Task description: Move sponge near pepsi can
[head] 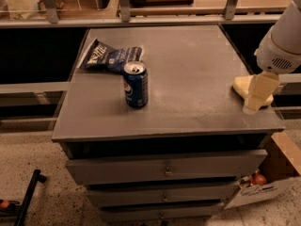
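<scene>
A black bar (27, 197) lies on the floor at the left. At the right, an open box (283, 160) beside the desk (197, 65) holds a few small items too dim to name. Drawers (164, 169) fill the desk front. The hand (251, 106) points down at the desk's right edge, covering part of the sponge (241, 84); I cannot tell if it is open or closed. The can (135, 84) stands upright well to the left, nothing between them. The chip bag (110, 58) lies just behind it.
</scene>
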You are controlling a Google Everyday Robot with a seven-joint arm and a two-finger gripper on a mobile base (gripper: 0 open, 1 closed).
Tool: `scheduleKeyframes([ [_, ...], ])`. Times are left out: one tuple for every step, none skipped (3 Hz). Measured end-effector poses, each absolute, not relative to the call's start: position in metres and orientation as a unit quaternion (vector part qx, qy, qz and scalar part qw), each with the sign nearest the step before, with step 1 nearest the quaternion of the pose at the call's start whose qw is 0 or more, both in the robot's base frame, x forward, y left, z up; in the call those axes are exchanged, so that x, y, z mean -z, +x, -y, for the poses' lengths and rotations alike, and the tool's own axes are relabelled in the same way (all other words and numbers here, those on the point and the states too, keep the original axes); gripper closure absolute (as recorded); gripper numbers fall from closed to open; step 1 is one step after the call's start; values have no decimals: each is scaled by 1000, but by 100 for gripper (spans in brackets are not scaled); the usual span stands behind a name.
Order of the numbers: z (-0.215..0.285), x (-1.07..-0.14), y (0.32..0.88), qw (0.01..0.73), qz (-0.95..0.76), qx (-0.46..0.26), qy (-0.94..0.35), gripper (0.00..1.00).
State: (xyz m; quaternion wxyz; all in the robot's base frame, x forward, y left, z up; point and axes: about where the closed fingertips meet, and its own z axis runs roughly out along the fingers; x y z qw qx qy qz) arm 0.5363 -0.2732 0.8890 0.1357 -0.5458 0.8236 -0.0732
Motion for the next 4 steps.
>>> scheduleKeyframes([
  [274, -861, 547, 130, -833, 53, -535, 0],
  [281, -840, 553, 127, -842, 40, -522, 0],
  [291, -820, 558, 123, -851, 29, -511, 18],
  [297, -813, 560, 120, -854, 24, -506, 41],
])
